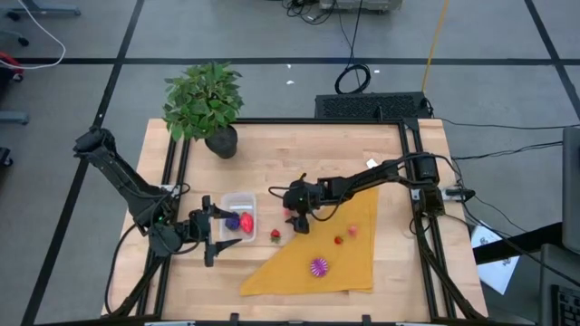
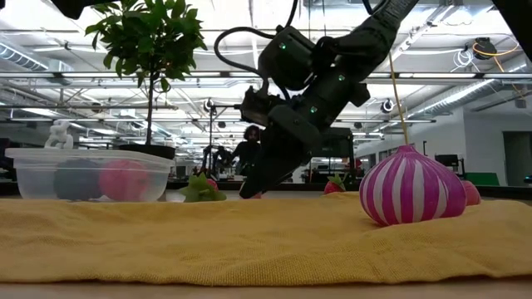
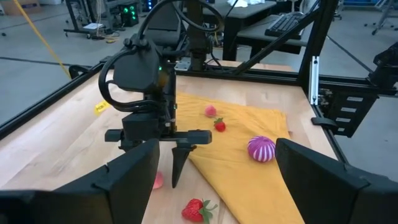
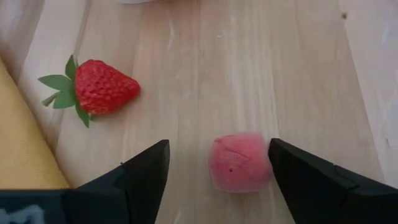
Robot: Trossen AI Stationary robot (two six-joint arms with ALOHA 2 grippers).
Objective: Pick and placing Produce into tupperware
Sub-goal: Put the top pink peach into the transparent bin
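Now the right gripper (image 4: 214, 165) hangs low over the table with jaws wide around a pink fruit (image 4: 239, 162) (not touching it); left gripper (image 1: 210, 233) waits open beside the tupperware (image 1: 237, 202).

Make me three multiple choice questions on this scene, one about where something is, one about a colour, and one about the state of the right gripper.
1. The pink produce piece lies:
A. in the tupperware
B. between the right gripper's fingers, on bare wood
C. on the yellow cloth

2. The striped ball on the yellow cloth is:
A. green
B. blue
C. magenta and white

3. The right gripper is:
A. open
B. shut on the strawberry
C. out of view

B: the right wrist view shows it on wood between both fingers.
C: the low view shows the stripes.
A: the fingers stand apart.
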